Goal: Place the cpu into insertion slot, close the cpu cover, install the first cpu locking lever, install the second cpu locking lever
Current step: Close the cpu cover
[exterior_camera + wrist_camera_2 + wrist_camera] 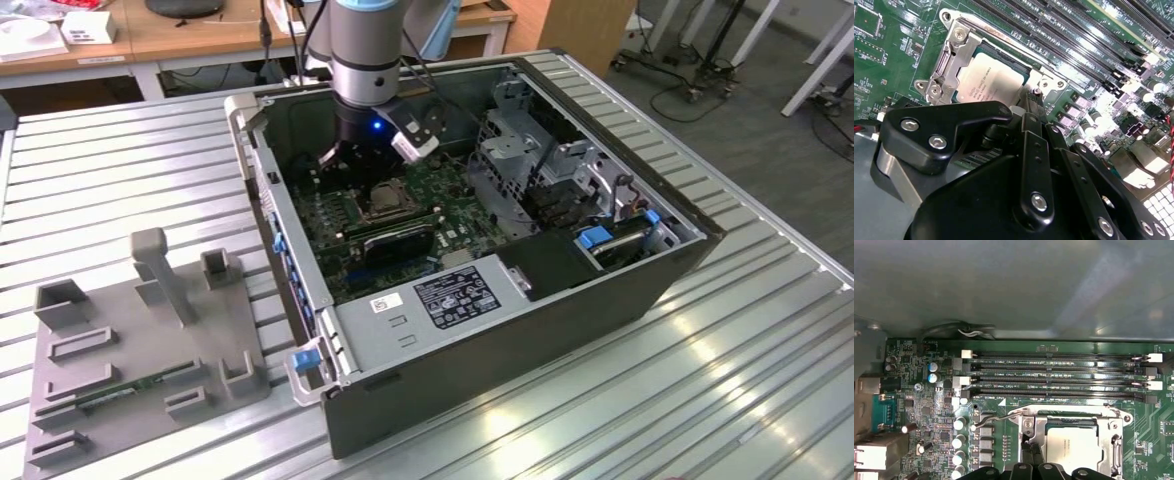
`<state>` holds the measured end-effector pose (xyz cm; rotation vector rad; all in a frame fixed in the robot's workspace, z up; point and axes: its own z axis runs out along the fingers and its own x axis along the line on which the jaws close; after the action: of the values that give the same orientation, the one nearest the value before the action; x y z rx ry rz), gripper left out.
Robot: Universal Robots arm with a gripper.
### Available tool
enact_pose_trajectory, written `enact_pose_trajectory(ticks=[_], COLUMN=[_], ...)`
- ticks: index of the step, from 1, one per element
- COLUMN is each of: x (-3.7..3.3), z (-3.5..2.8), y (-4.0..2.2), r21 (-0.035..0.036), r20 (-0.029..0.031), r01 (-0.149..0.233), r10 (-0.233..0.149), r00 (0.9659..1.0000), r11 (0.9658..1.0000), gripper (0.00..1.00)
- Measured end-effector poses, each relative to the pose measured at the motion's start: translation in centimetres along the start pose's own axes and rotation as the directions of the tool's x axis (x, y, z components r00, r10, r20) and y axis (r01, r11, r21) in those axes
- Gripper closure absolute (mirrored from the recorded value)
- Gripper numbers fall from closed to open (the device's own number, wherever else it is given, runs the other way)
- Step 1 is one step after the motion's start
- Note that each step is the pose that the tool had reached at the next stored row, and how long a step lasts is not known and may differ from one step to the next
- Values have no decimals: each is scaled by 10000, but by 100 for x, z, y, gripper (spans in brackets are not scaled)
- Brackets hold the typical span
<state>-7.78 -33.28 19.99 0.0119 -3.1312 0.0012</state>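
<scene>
Inside computer case [441, 385]: cpu [989, 80] seated in insertion slot [1071, 421], cpu cover [951, 55] down. Closed gripper [1031, 447] at socket edge. All on slatted table [107, 160].

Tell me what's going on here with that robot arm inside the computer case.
A robot arm reaches down into an open computer case, its gripper shut and poised at the edge of the cpu cover. The cpu is already seated on the green motherboard, and the cover lies flat around it. A wire locking lever juts out to one side; whether it is latched is unclear.
</scene>
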Motion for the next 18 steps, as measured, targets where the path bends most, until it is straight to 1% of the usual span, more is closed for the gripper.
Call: enact_pose_trajectory(ticks=[3,18], x=[2,0], z=[10,17], y=[-2,-1], r21=[10,4], r20=[-8,-3], r01=[0,0], r10=[0,0], r00=[10000,10000], r11=[10000,10000], gripper=[89,89])
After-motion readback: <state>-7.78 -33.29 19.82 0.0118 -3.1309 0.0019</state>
